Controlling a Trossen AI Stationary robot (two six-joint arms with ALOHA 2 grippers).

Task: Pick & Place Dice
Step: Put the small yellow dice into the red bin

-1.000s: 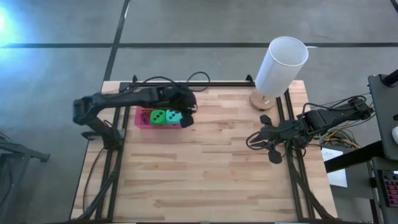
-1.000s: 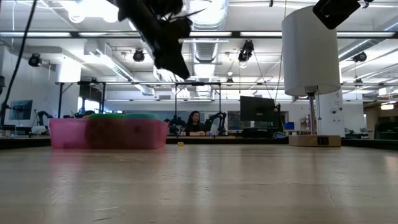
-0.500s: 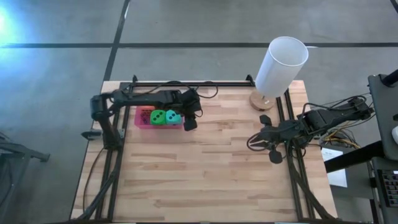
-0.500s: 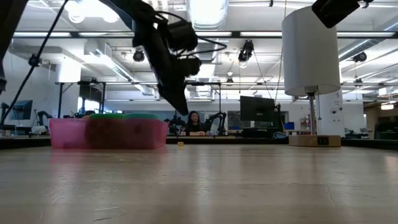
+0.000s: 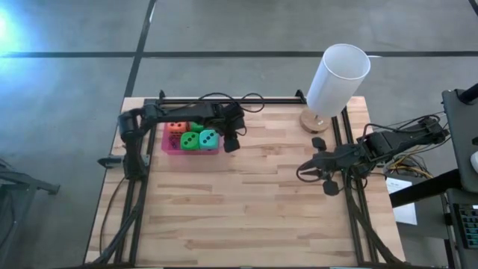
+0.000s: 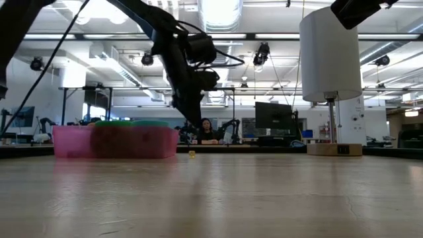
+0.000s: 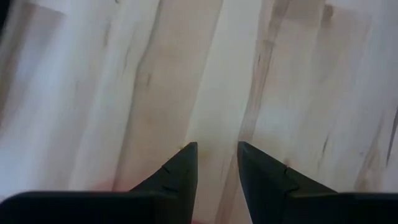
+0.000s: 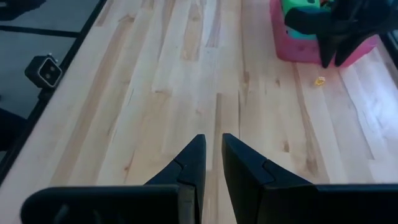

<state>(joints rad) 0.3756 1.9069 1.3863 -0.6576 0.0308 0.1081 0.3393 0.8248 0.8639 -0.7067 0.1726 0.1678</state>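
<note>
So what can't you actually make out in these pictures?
- Fourth die: high view shows only part of it, a second green one; left arm covers the tray's back.
- Yellow speck on table: too small to identify.
- Dice, low view: blurred behind the tray wall.

Even, bright lighting. Glare blob at left edge of high view floor. Low view: ceiling lights blown out, near table soft. Left wrist view motion-blurred, washed out.
</note>
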